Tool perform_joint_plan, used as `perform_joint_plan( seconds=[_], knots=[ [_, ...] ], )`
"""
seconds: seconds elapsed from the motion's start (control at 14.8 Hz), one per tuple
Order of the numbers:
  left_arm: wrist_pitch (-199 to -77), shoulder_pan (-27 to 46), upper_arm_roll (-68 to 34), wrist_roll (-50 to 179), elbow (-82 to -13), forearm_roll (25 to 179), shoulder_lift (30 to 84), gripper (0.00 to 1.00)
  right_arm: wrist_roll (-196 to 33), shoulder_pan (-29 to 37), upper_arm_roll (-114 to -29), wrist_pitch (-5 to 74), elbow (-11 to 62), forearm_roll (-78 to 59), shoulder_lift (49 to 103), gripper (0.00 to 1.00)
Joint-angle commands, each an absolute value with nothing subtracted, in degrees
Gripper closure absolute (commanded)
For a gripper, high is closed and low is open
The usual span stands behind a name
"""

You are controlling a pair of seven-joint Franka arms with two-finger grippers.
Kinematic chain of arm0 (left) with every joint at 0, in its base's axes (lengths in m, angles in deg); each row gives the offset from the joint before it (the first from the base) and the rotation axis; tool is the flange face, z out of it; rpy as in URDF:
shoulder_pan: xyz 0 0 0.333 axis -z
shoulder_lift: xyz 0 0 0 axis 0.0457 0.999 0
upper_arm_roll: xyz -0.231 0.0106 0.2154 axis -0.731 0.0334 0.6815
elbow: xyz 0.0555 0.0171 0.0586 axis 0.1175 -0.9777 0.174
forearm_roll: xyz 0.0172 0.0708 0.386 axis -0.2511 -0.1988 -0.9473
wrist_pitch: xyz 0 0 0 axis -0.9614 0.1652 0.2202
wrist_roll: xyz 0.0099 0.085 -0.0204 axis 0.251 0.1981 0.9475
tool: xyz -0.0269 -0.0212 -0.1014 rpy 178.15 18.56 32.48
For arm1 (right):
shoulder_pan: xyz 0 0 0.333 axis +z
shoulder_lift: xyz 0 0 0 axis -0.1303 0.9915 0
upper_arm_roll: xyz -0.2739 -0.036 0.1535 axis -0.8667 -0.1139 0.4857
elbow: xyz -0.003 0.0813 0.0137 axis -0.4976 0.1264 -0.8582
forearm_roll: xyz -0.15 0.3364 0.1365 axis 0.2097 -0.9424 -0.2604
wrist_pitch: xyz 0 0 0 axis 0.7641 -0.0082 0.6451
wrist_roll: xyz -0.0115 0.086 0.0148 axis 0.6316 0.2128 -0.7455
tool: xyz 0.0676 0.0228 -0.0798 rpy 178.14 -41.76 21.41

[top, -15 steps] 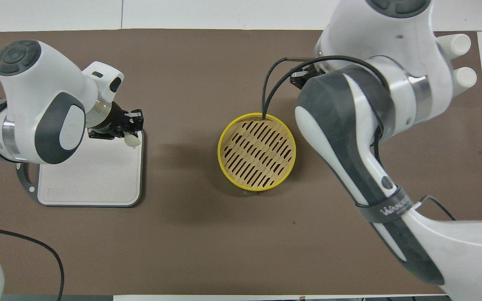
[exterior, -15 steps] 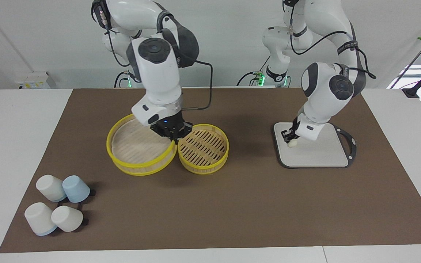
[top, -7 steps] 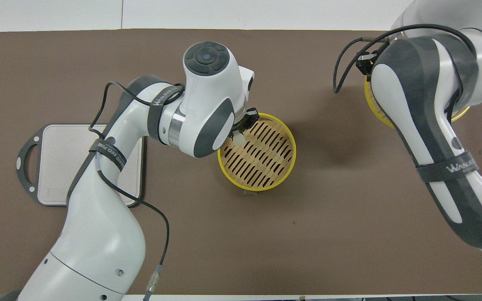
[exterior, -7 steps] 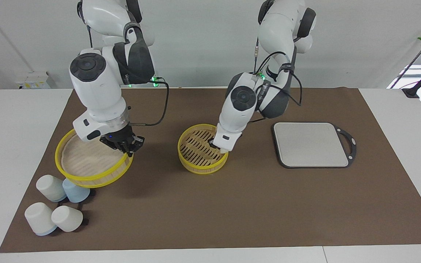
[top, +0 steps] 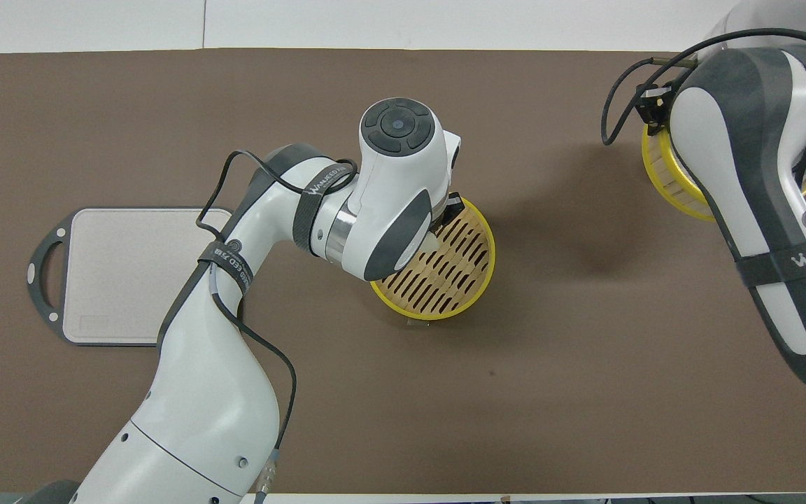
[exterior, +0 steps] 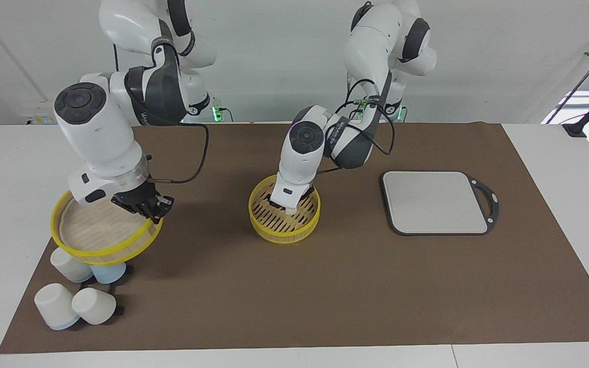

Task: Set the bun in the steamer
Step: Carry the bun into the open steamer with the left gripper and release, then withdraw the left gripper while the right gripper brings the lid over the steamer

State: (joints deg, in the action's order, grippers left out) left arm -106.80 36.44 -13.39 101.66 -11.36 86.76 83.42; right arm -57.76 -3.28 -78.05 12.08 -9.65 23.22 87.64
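The left gripper [exterior: 290, 208] hangs over the steamer [exterior: 284, 230], starting to let go of the bun [exterior: 291, 210], whose long axis I cannot tell. The right gripper [exterior: 147, 208] holds the steamer lid [exterior: 101, 235] raised above the cups [exterior: 77, 286].

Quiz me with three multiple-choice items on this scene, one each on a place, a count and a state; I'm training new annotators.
1. Where is the small cream-white bun?
A. on the flat grey board
B. over the slatted floor of the yellow-rimmed steamer basket, at the left gripper
C. among the cups

2. How many cups are there?
A. two
B. four
C. six

3. What is the right gripper doing?
A. holding the wide yellow-rimmed lid above the cups
B. resting empty on the brown mat
C. gripping the board

Answers: 1 B, the bun shows under the fingers inside the rim. 2 B, four cluster together. 3 A, the lid's rim sits at the fingers.
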Motion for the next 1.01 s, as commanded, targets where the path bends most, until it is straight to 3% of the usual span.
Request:
perform_joint_plan(
  seconds=[0.0, 0.41, 0.54, 0.61, 0.68, 0.74, 0.95],
  knots=[
    [-108.15, 37.9, -12.35, 102.26, -13.18, 86.27, 83.34, 0.76, -59.89, -5.29, -77.19, 12.78, -6.87, 21.77, 85.81, 1.0],
    [-112.63, 40.19, -12.26, 102.27, -19.25, 86.27, 82.98, 0.72, -60.07, -5.73, -77.19, 14.54, -2.04, 21.6, 83.71, 1.0],
    [-112.72, 40.27, -12.18, 102.35, -19.95, 86.27, 82.81, 0.65, -59.8, -5.73, -77.19, 14.54, -1.94, 21.6, 83.7, 1.0],
    [-112.55, 40.27, -12.09, 102.35, -19.78, 86.27, 82.81, 0.48, -59.8, -5.73, -77.19, 14.54, -1.94, 21.51, 83.7, 1.0],
    [-112.11, 40.19, -12.0, 102.35, -19.43, 86.36, 82.81, 0.2, -59.8, -5.64, -77.19, 14.54, -1.94, 21.51, 83.62, 1.0],
    [-111.67, 40.19, -11.82, 102.44, -19.08, 86.36, 82.81, 0.0, -59.8, -5.64, -77.19, 14.54, -1.94, 21.6, 83.62, 1.0],
    [-109.65, 40.19, -11.21, 102.88, -18.37, 86.27, 82.72, 0.0, -60.06, -5.55, -77.19, 15.93, -1.68, 21.6, 83.53, 1.0]
  ],
)
